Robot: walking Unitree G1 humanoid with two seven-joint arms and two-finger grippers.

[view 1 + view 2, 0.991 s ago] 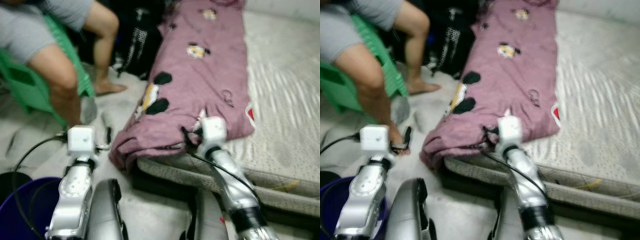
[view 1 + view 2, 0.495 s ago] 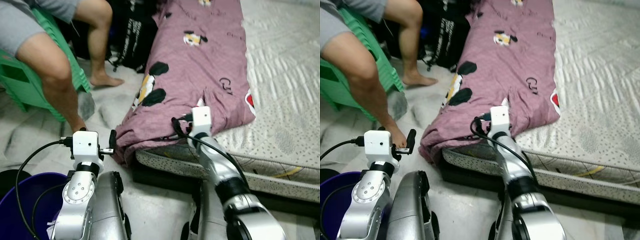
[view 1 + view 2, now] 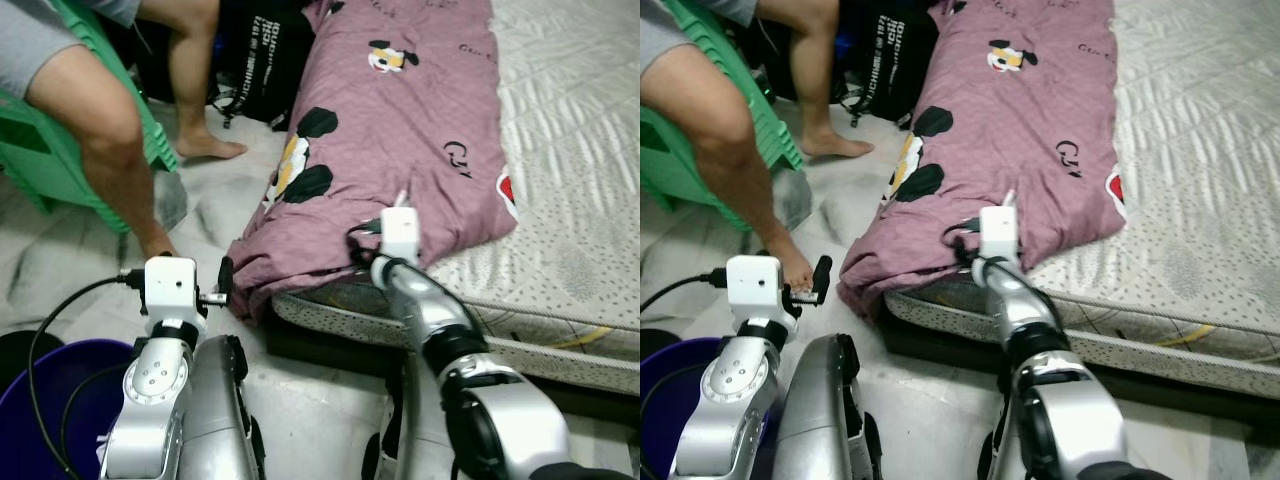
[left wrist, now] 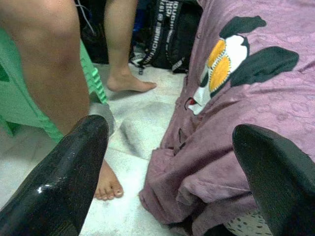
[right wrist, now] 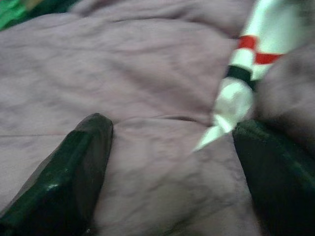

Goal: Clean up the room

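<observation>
One bed: a pale quilted mattress [image 3: 570, 130] low on a marbled floor [image 3: 60, 265].
Blanket: purple blanket [image 3: 400, 130] along the mattress's left edge, its end spilling to the floor.
Right gripper [image 5: 170, 142]: fingers spread wide, pressed on the blanket beside a white-and-red item [image 5: 246, 73].
Left gripper [image 4: 172, 162]: fingers apart, holding nothing, near the blanket's end.
Around: person's legs [image 3: 110, 130], green chair [image 3: 50, 170], black bag [image 3: 255, 60], blue tub [image 3: 55, 400].

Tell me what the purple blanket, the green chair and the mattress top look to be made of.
Purple blanket: soft woven fabric, matte, judging by its creases and printed cartoon figures. Green chair: likely moulded plastic, with a smooth, faintly glossy surface. Mattress: quilted textile cover, pale with a slight sheen, stitched ridges and a speckled print near the edge.
</observation>
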